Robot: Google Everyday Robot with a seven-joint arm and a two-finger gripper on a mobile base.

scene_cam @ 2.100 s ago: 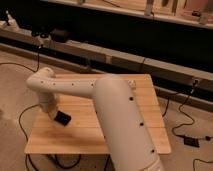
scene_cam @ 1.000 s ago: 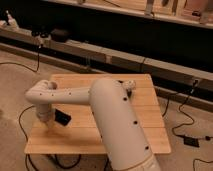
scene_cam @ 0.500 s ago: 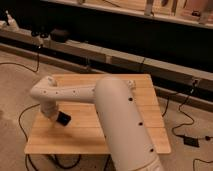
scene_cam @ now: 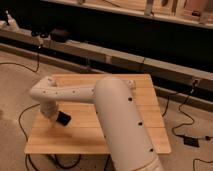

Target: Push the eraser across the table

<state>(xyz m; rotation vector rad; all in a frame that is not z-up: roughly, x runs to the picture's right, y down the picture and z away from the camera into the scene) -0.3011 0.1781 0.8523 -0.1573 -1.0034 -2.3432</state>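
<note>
Arm stretches across the table [scene_cam: 148, 102] to its far side. Gripper [scene_cam: 49, 113], closed, sits low over the wood, just beside the black eraser [scene_cam: 63, 118]; contact unclear.

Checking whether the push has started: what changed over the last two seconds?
The arm dipped toward the table, then lifted partway back. Its claw, shut, sits just left of the eraser in the view. The eraser stayed put.

Dim warm light, soft shadows
</note>
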